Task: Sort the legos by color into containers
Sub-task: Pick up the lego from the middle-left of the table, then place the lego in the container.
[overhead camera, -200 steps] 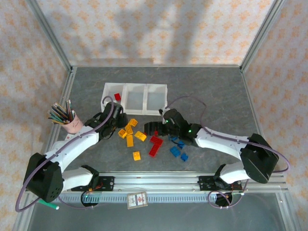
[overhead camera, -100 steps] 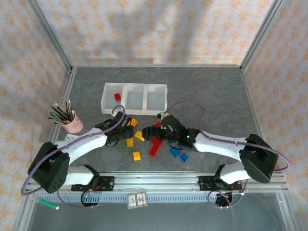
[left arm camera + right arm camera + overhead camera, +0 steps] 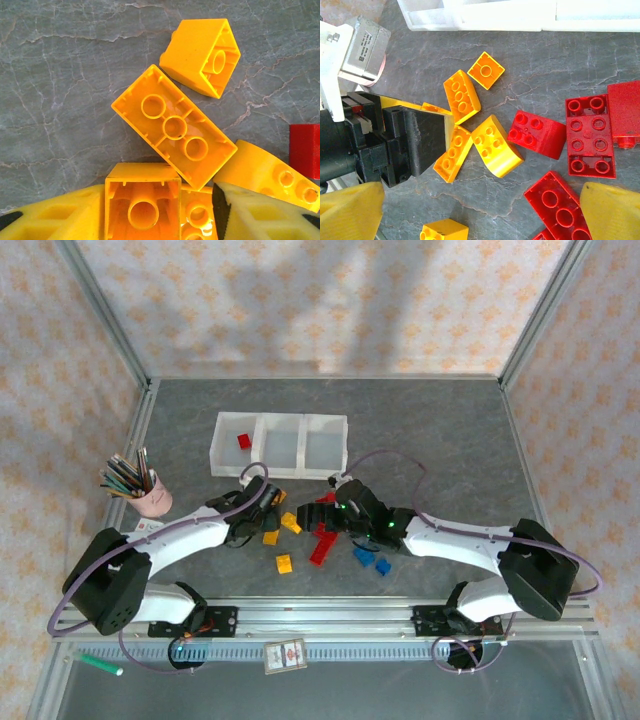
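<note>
Grey marbled tabletop (image 3: pixel 440 440) carries nearly all the legos (image 3: pixel 300 530), loose between the arms. One red brick (image 3: pixel 244 441) lies in the left compartment of the containers (image 3: pixel 275 469) and the other two look bare, so sorting has barely begun. The left gripper (image 3: pixel 160 200) straddles a square yellow brick (image 3: pixel 142 200); whether it pinches, I cannot tell. The right gripper (image 3: pixel 480 200) hangs spread above red bricks (image 3: pixel 587 137). Both heads crowd the pile; open table lies to the right and beyond the containers.

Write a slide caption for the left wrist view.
Left claw straddling an upturned square yellow lego, more yellow legos beyond on grey table.
</note>
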